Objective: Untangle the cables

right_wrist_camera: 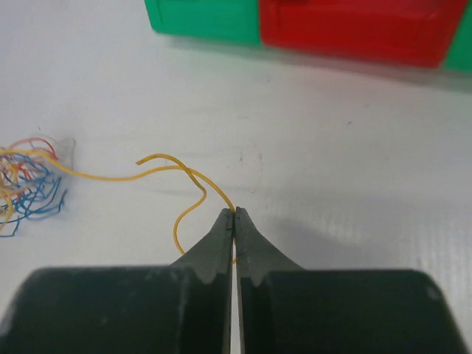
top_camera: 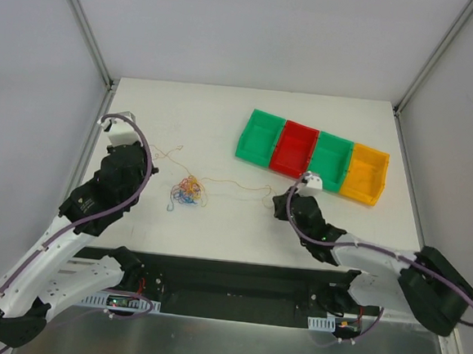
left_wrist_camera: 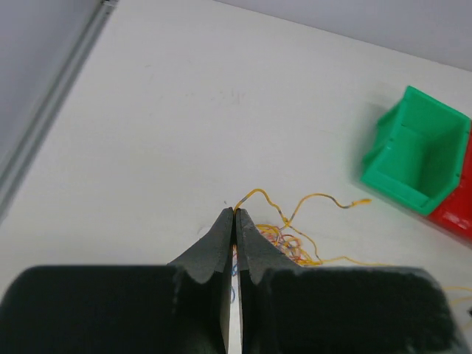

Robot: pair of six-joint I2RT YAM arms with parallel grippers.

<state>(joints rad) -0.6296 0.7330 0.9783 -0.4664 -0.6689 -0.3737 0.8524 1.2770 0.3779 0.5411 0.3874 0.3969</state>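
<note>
The cables form a small knot (top_camera: 188, 191) of yellow-orange, blue and red strands at the table's middle left. A yellow-orange strand (top_camera: 166, 151) runs left from it; another yellow-orange strand (top_camera: 236, 183) runs right. My left gripper (left_wrist_camera: 235, 212) is shut on the left strand's end (left_wrist_camera: 254, 195), with the knot (left_wrist_camera: 289, 243) just right of its fingers. My right gripper (right_wrist_camera: 234, 212) is shut on the right strand (right_wrist_camera: 166, 169), which leads left to the knot (right_wrist_camera: 26, 181). In the top view the left gripper (top_camera: 150, 169) is left of the knot and the right gripper (top_camera: 277, 203) right of it.
A row of bins stands at the back right: green (top_camera: 260, 136), red (top_camera: 294, 149), green (top_camera: 331, 157) and orange (top_camera: 365, 174). The green bin (left_wrist_camera: 419, 151) shows in the left wrist view; the red bin (right_wrist_camera: 354, 29) is ahead in the right wrist view.
</note>
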